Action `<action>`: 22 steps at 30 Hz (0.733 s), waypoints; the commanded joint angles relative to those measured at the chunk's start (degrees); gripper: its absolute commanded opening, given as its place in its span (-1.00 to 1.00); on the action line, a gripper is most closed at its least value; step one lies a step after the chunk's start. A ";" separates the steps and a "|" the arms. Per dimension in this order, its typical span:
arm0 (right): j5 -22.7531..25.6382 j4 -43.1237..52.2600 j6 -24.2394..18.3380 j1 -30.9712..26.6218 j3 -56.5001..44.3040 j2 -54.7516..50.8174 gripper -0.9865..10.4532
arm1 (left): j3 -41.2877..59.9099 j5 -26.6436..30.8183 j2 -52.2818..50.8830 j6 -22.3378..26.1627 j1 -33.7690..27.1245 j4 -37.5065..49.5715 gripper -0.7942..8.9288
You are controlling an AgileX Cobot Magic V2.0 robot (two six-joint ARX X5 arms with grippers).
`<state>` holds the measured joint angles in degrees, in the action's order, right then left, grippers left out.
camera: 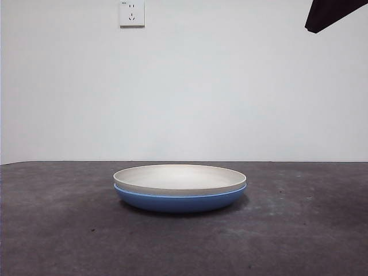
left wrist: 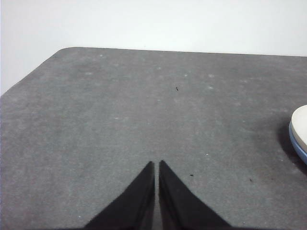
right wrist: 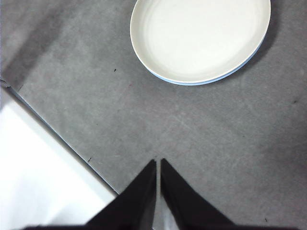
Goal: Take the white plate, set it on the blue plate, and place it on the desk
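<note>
We see the white plate (camera: 179,177) nested on the blue plate (camera: 179,201), both resting on the dark grey bench (camera: 57,230) near its middle, in front of a pale wall with a socket (camera: 131,12) high up. The white rim sits just above the blue one all round, and only a thin blue edge shows beneath it in the right wrist view.

The right tool (right wrist: 158,165) hangs above bare bench, well apart from the stacked plates, with its two black jaws pressed together and nothing between them. The left tool (left wrist: 157,166) is likewise narrowed to a slit and empty, over bare bench, with the plates only just showing at the edge of its view. A dark tip (camera: 330,14) shows at a top corner of the front view; it may belong to the right arm, though we cannot be sure.
</note>
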<state>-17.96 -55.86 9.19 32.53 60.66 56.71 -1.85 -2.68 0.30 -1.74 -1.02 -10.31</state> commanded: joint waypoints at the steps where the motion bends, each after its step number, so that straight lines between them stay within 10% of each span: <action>1: 0.00 0.55 -0.66 0.33 0.92 0.48 -0.81 | 1.18 0.15 -0.13 -0.90 -0.15 -0.39 -0.81; 22: 0.52 1.49 -4.09 -0.28 0.92 0.28 -0.81 | 1.18 0.15 -0.13 -0.90 -0.15 -0.39 -0.81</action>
<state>-17.67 -55.24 7.68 32.18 60.66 56.71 -1.85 -2.68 0.30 -2.46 -1.02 -10.31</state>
